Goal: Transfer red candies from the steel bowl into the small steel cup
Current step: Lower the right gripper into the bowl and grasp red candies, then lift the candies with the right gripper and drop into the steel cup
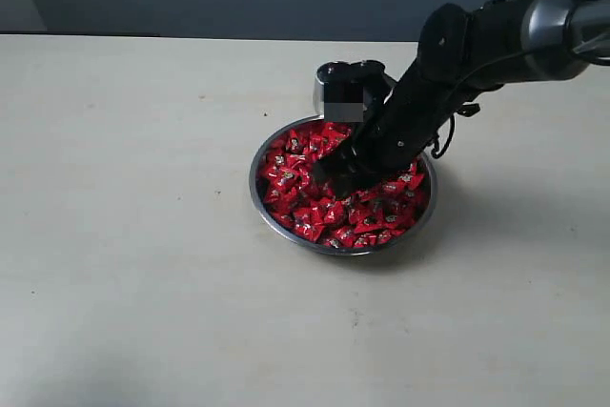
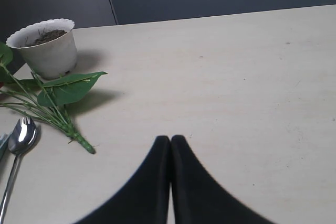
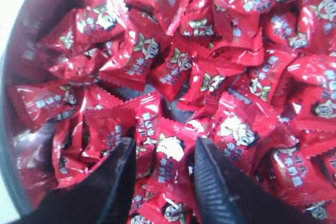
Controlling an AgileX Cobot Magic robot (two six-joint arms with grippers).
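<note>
- Pale tabletop (image 1: 143,235) holds the steel bowl (image 1: 255,188) of red candies (image 1: 295,164) at centre; the small steel cup (image 1: 329,78) stands just beyond its far rim.
- Right gripper (image 3: 165,142) is down among the candies, jaws apart around one; whether it grips, I cannot tell.
- Left gripper (image 2: 170,139): fingers pressed together.

Exterior looks down at the steel bowl (image 1: 253,178) — right wrist peers close into it; left seemingly elsewhere.

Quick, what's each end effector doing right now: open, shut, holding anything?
Left end effector: closed, holding nothing.
Right end effector: open, down among the red candies in the steel bowl, straddling one, not gripping it.
</note>
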